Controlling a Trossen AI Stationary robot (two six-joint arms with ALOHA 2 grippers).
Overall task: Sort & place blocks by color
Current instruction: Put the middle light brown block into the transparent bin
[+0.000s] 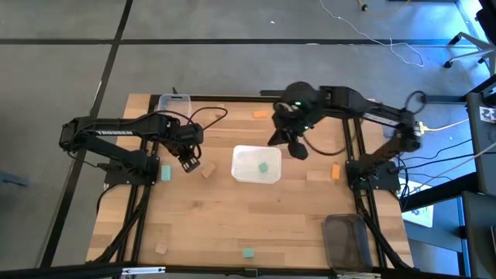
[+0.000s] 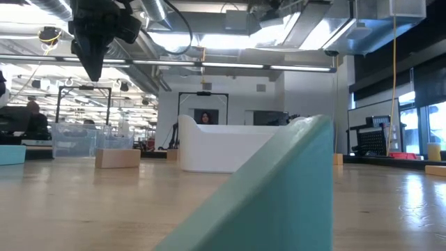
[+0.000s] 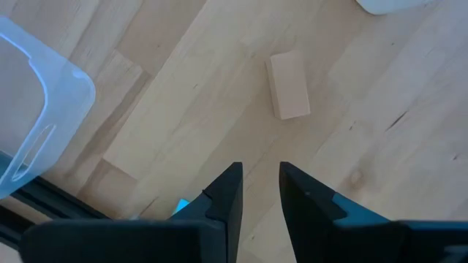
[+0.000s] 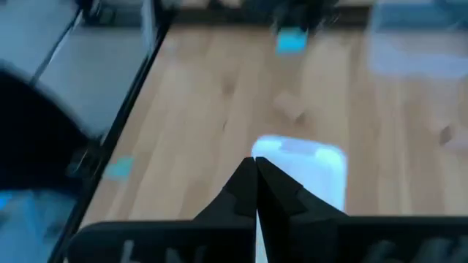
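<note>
Left hand (image 1: 188, 161) hovers empty, fingers slightly apart, just left of a wood block (image 1: 207, 170) on the worktop (image 1: 232, 225). Widen first, centre over it, then descend squarely. Right hand (image 1: 293, 147), closed and empty, hangs beside the white tray (image 1: 246, 164) holding one teal block (image 1: 264, 167).

Matt wooden table (image 1: 232, 225), translucent plastic tub (image 3: 36, 117)

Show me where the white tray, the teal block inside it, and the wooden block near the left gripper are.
white tray (image 1: 242, 157), high view, bare floor at its left side.
teal block (image 1: 264, 167), high view, its top face.
wooden block (image 3: 288, 85), left wrist view, middle of its top face.
</note>
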